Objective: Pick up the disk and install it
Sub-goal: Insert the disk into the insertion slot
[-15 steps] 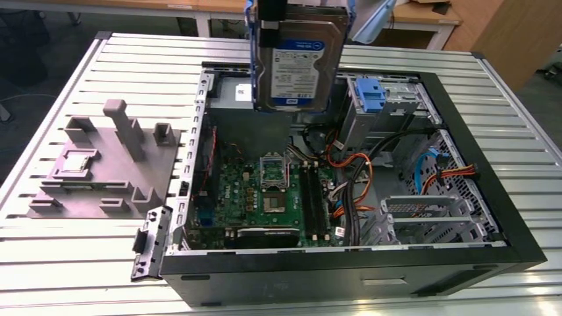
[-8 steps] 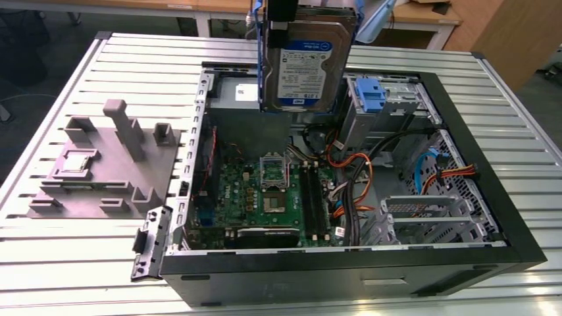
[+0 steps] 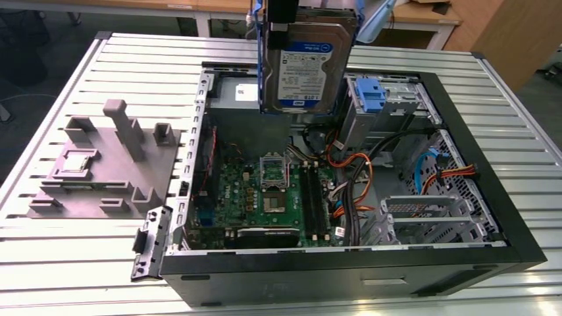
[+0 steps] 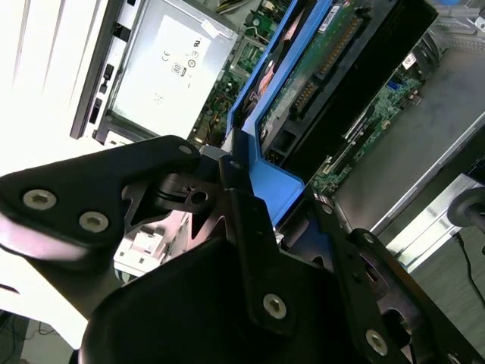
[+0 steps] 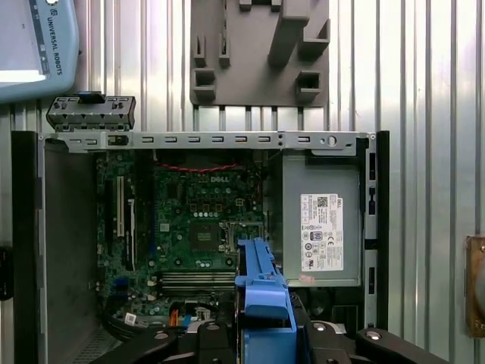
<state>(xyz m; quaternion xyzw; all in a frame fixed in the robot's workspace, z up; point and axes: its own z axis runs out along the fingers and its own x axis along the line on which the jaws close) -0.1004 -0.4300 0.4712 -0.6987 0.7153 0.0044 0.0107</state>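
Disk [image 3: 307, 66] hangs upright above the open computer case [image 3: 333, 270] on the bench [image 3: 79, 263], the tool [image 4: 254, 186] clamped across its blue rails [image 4: 284, 193], probably so both faces stay untouched and it clears the motherboard [image 3: 263, 197].
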